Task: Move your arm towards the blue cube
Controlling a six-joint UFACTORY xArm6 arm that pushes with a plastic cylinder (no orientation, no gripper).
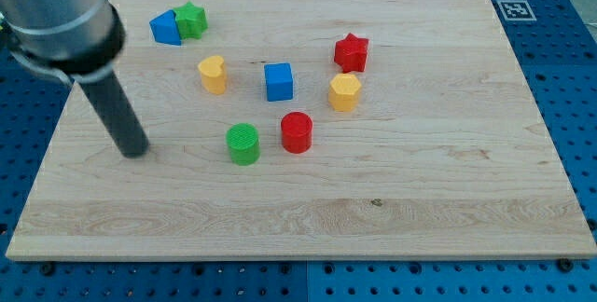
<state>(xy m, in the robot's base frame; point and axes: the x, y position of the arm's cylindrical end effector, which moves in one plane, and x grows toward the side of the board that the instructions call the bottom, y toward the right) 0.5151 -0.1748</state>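
Pale wooden board (448, 190) on a blue pegboard carries the blue cube (279, 82) near its middle, with a yellow heart-shaped block (213, 74) to its left, a red cylinder (297, 132) and green cylinder (243, 144) below it, and a yellow hexagonal block (343, 91) and red star (352, 52) to its right. At the view's top left a blue triangular block (165, 28) touches a green star (191, 20). My tip (135, 151), a bare rod with nothing to open or close, rests well left of the blue cube, with the yellow heart and green cylinder lying roughly between them.

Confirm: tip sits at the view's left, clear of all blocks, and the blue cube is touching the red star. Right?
Not quite. The camera view shows the blue cube standing alone, apart from the red star. The rest holds: my tip is at the view's left, clear of all blocks.
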